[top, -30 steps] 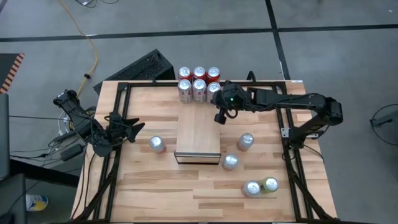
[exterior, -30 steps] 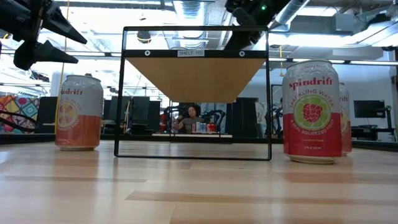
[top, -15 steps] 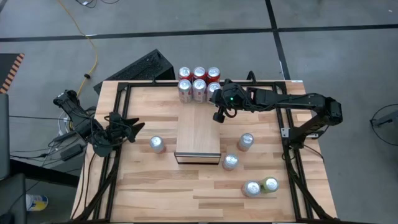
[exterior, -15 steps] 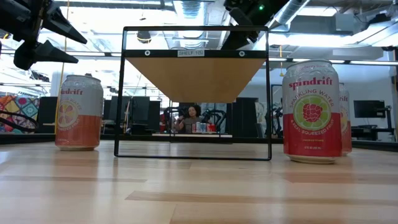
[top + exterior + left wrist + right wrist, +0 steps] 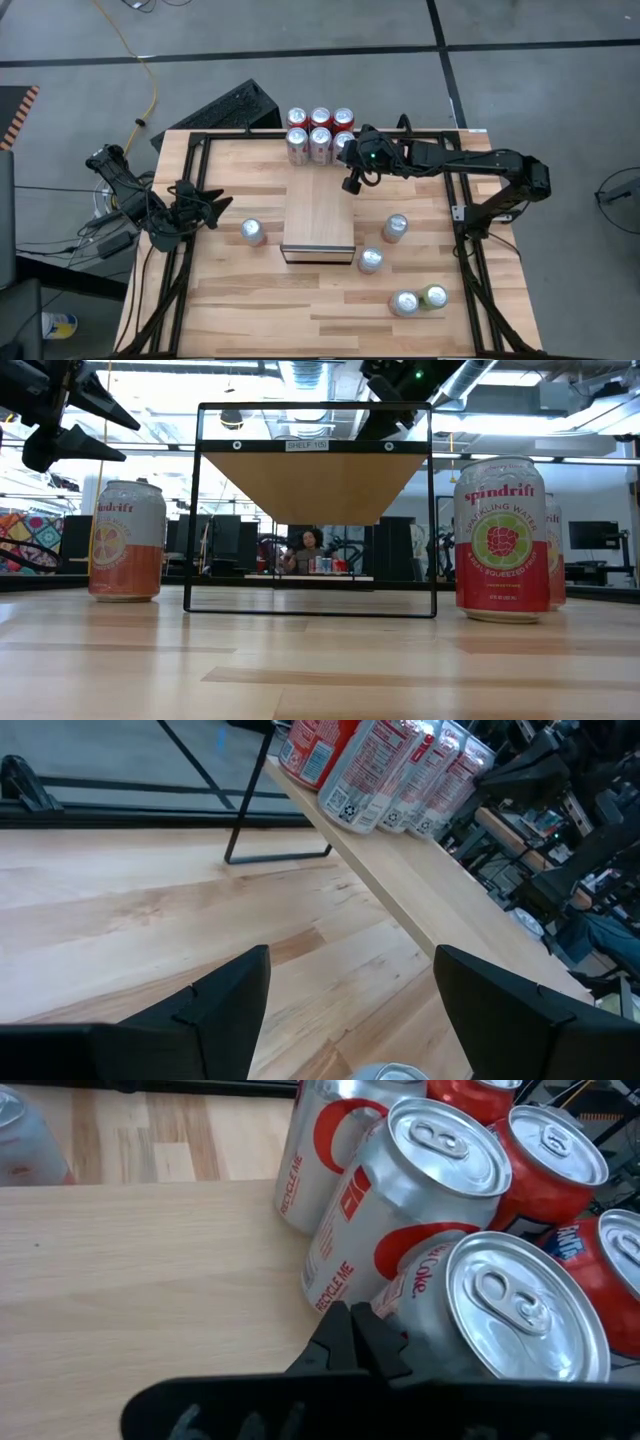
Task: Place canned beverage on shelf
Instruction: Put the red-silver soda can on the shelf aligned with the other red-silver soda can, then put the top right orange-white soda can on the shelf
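Observation:
The shelf [image 5: 318, 218] stands mid-table, a raised light-wood top on a black frame [image 5: 312, 480]. Several silver and red cans [image 5: 320, 133] are clustered by its far end. My right gripper [image 5: 350, 187] hovers shut over the shelf's far right corner, its fingertips [image 5: 358, 1335] close beside the nearest silver can [image 5: 500, 1305]. My left gripper [image 5: 222, 203] waits open above the table's left side, holding nothing [image 5: 350, 1010]. A loose can [image 5: 252, 232] stands upright on the table just beyond it. My right gripper's shut fingertips stand right beside the lower side [image 5: 405, 1308] of the nearest silver can. They come at it slanting down, over the shelf top. I cannot tell whether they touch it. The can stands upright.
Single cans [image 5: 395, 228] stand to the right of the shelf and by its near right corner [image 5: 370, 260]. Two more [image 5: 405, 302] [image 5: 434, 296] lie near the table's front right. A black frame [image 5: 190, 180] runs along the table's edges.

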`<state>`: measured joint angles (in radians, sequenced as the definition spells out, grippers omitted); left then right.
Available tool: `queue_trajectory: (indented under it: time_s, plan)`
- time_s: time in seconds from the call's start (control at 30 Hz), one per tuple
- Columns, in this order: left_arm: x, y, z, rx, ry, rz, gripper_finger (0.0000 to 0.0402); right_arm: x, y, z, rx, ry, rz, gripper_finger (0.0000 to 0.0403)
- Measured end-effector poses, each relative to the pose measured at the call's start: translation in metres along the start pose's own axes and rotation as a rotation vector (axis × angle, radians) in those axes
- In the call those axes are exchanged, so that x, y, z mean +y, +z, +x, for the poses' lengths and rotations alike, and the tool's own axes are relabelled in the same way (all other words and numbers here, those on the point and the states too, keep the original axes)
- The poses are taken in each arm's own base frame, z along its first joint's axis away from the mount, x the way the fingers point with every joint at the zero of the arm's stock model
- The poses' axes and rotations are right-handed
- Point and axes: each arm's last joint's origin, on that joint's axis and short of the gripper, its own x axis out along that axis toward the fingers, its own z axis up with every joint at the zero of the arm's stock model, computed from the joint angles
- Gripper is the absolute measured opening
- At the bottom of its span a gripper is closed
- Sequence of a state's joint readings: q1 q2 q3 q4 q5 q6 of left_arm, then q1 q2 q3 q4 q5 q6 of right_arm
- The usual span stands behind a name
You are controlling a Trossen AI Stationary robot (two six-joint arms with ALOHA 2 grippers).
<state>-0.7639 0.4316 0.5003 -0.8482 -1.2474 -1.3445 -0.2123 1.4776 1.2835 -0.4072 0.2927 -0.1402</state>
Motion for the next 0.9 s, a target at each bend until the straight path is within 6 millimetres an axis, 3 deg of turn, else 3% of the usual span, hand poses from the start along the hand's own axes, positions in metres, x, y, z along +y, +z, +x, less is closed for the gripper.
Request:
queue_trajectory:
  time_s: [0.33, 0.43, 0.63, 0.77, 0.9]
  plan:
    - [0.000, 0.001, 0.000, -0.025, 0.006, 0.001, 0.0270, 0.001, 0.001, 0.000, -0.013, 0.005, 0.002, 0.0000]
    - [0.000, 0.001, 0.000, -0.025, 0.006, -0.002, 0.0270, 0.005, 0.009, -0.009, -0.053, 0.038, 0.000, 0.0000]
    - [0.000, 0.001, 0.000, -0.024, 0.005, -0.003, 0.0270, 0.000, 0.044, -0.058, -0.172, 0.088, 0.008, 0.0000]
    - [0.000, 0.000, 0.000, -0.012, 0.002, -0.003, 0.0270, -0.002, 0.054, -0.089, -0.137, 0.127, -0.006, 0.0004]
    - [-0.001, -0.001, 0.000, 0.038, -0.011, -0.002, 0.0270, -0.001, 0.052, -0.116, -0.019, 0.174, -0.010, 0.0041]
